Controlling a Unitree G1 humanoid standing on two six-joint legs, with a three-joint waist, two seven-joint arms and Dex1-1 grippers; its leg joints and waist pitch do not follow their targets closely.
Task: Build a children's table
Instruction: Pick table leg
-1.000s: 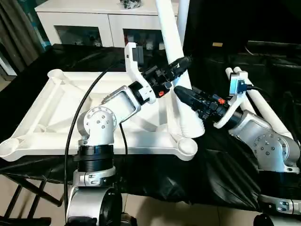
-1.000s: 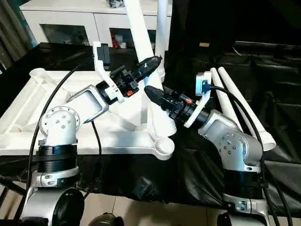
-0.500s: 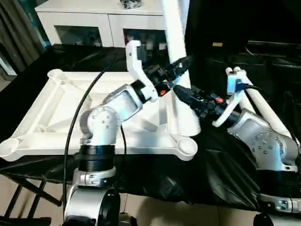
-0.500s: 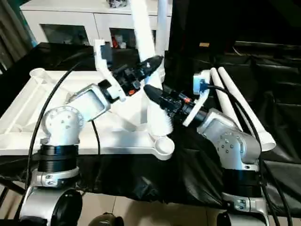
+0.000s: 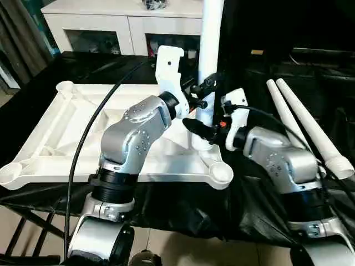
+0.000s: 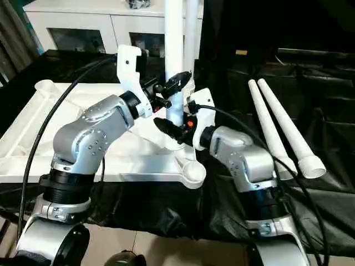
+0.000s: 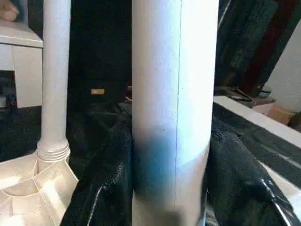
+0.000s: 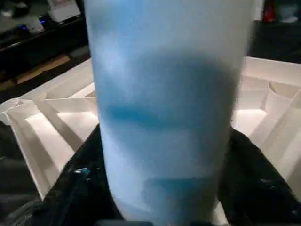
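On the black-draped work surface (image 5: 260, 199), the table top (image 5: 72, 133) lies upside down with its ribbed underside facing up. Its near edge runs close to the front edge of the surface, and a round corner socket (image 5: 221, 173) sits at the near right corner. Open black cloth lies to the right of that corner, between the top and two loose legs (image 5: 302, 119). These two legs lie side by side, almost touching, well apart from the top; their long axes run from the far centre toward the near right, wide ends nearest the robot. Beyond the far edge stands a white cabinet (image 5: 119, 19).

One leg (image 6: 174, 55) stands upright near the right edge of the top, its long axis vertical, lower end down among the ribs just behind the near right socket. A second leg (image 7: 55, 84) stands upright behind it, seated in a far corner socket.

The left gripper (image 5: 204, 93) reaches in from the left and pinches the upright leg partway up, one black finger on each side. The right gripper (image 5: 201, 128) approaches from the right at the base of the same leg, fingers spread around it; whether they press on it cannot be told. Both forearms crowd the near right corner.
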